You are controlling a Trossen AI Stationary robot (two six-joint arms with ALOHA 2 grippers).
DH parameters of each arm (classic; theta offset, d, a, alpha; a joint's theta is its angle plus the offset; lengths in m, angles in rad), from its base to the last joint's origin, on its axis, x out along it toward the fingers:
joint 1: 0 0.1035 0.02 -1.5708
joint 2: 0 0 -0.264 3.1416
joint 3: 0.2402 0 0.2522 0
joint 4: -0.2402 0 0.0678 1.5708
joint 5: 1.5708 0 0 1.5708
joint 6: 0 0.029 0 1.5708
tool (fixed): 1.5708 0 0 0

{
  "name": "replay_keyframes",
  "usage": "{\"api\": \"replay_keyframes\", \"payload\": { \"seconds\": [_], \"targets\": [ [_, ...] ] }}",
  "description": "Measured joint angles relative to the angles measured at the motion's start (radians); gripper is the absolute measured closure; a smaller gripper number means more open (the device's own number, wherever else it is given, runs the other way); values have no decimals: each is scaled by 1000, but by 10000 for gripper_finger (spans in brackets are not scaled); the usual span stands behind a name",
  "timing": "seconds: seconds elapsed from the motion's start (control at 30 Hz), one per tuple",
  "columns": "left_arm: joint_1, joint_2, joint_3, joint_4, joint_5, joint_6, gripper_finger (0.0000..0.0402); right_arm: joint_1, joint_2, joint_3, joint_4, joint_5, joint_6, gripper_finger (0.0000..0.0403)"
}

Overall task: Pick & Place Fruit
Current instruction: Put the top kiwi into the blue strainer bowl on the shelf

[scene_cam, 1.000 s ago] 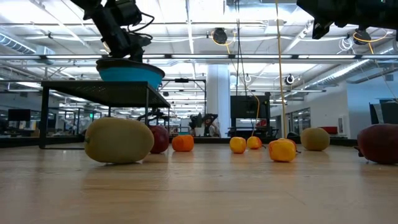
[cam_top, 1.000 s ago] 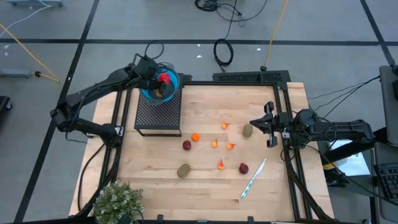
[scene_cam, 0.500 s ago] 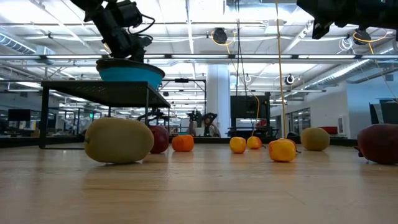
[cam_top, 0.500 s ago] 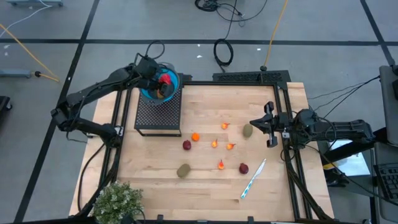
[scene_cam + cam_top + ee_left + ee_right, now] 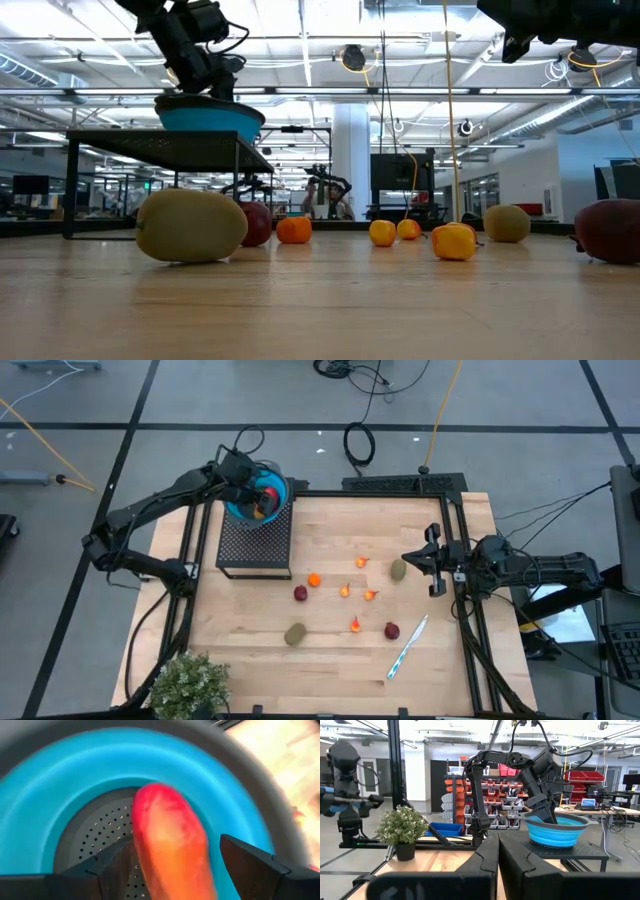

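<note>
From my remote seat, my left pincer (image 5: 165, 870) hangs in the blue bowl (image 5: 270, 507) at the desk's (image 5: 330, 660) eleven o'clock, fingers (image 5: 250, 865) apart around the red-orange fruit (image 5: 172, 845). At three o'clock, my right pincer (image 5: 498, 855) waits, closed together, empty.

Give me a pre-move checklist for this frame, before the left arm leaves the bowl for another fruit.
1. Elongated red-orange fruit inside blue bowl: ok.
2. Left gripper jaws apart, clear of that fruit on both sides: not yet.
3. Bowl seated on black mesh stand: ok.
4. Fruit resting on the bowl floor, not hanging: cannot tell.
5. Right gripper parked at the table's right edge, jaws shut, empty: ok.
6. Table fruits reachable, such as the dark red ball: ok.
</note>
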Motion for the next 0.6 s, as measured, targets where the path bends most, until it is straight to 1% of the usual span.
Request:
{"api": "replay_keyframes", "payload": {
  "seconds": [0.13, 0.3, 0.43, 0.6],
  "targets": [
    [13, -30, 130, -80, 20, 28, 105, 0, 0, 0, 29, 0, 0, 403],
    [-4, -77, 272, -149, 31, 90, 118, 0, 0, 0, 70, -1, 2, 403],
    [-22, -158, 286, -133, 31, 116, 143, 0, 3, 0, 65, -1, 71, 403],
    [-50, -255, 286, -135, -2, 150, 192, 0, 5, 0, 65, -1, 103, 402]
  ]
}}
